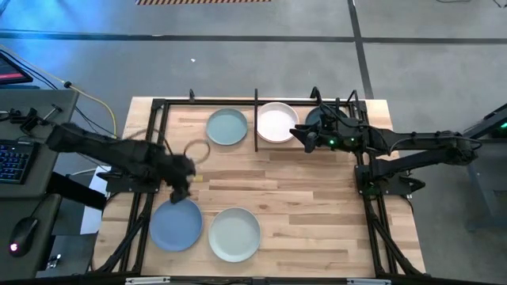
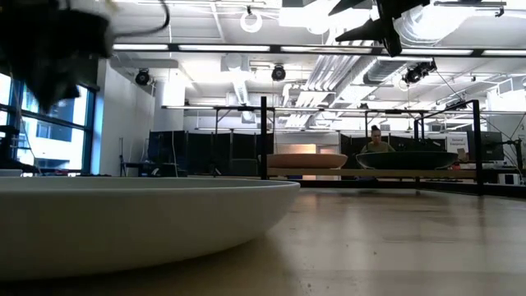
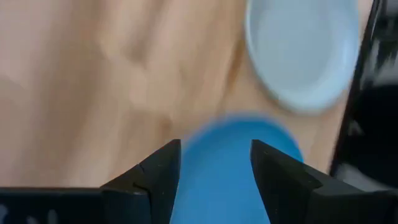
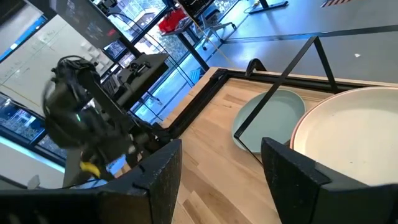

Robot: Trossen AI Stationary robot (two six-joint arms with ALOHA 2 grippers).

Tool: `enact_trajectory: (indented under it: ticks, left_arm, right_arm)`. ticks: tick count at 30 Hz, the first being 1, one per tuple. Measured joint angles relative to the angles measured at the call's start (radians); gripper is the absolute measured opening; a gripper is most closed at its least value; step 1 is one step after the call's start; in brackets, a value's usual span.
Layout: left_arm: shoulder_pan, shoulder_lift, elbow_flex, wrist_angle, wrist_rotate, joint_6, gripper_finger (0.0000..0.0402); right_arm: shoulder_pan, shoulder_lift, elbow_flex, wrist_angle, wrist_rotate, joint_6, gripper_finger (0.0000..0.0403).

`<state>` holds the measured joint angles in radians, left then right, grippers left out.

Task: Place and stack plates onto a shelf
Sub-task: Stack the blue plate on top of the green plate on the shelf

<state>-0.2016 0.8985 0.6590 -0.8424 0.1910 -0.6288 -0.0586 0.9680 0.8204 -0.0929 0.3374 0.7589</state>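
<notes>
My left gripper [image 1: 183, 192] [image 3: 216, 147] is open and hovers over the far rim of the blue plate [image 1: 175, 226] [image 3: 236, 168], which lies flat on the table's near left. The pale mint plate [image 1: 235, 234] [image 3: 303, 53] lies beside it. The sage green plate lies on the table left of the shelf. On the shelf [image 1: 256, 103] sit the pink plate [image 1: 276, 123] [image 4: 354, 137] and the dark teal plate [image 1: 315, 116] [image 2: 407, 159], the last partly hidden by my right arm. My right gripper [image 1: 298, 134] [image 4: 221, 146] is open, above the pink plate's right rim.
Black shelf rods [image 4: 292, 59] stand around and between the plates at the table's far edge. The black arm frames [image 1: 372, 206] run along both table sides. A keyboard and mouse [image 1: 24, 229] lie left of the table. Bare wood [image 1: 285, 190] spans the middle.
</notes>
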Motion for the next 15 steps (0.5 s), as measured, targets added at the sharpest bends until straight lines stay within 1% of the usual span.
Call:
enact_trajectory:
  ticks: [2, 4, 6, 8, 10, 12, 15]
  left_arm:
    - [-0.051, 0.034, -0.056, 0.02, 0.06, -0.05, 0.0184]
    - [-0.092, 0.074, -0.097, 0.031, 0.065, -0.079, 0.0184]
    - [-0.119, 0.104, -0.115, 0.046, 0.032, -0.093, 0.0184]
    - [-0.136, 0.132, -0.118, 0.053, -0.031, -0.092, 0.0184]
    - [-0.149, 0.145, -0.114, 0.066, -0.098, -0.074, 0.0184]
    - [-0.163, 0.15, -0.112, 0.095, -0.145, -0.046, 0.0184]
    - [-0.18, 0.153, -0.112, 0.089, -0.141, -0.01, 0.0184]
  right_arm:
    - [0.0, 0.0, 0.0, 0.0, 0.0, 0.0, 0.02]
    - [0.0, 0.0, 0.0, 0.0, 0.0, 0.0, 0.02]
    - [0.0, 0.0, 0.0, 0.0, 0.0, 0.0, 0.02]
    - [0.0, 0.0, 0.0, 0.0, 0.0, 0.0, 0.02]
    - [0.0, 0.0, 0.0, -0.001, 0.0, 0.0, 0.02]
    - [0.0, 0.0, 0.0, -0.001, 0.0, 0.0, 0.02]
    - [0.0, 0.0, 0.0, -0.011, 0.0, 0.0, 0.02]
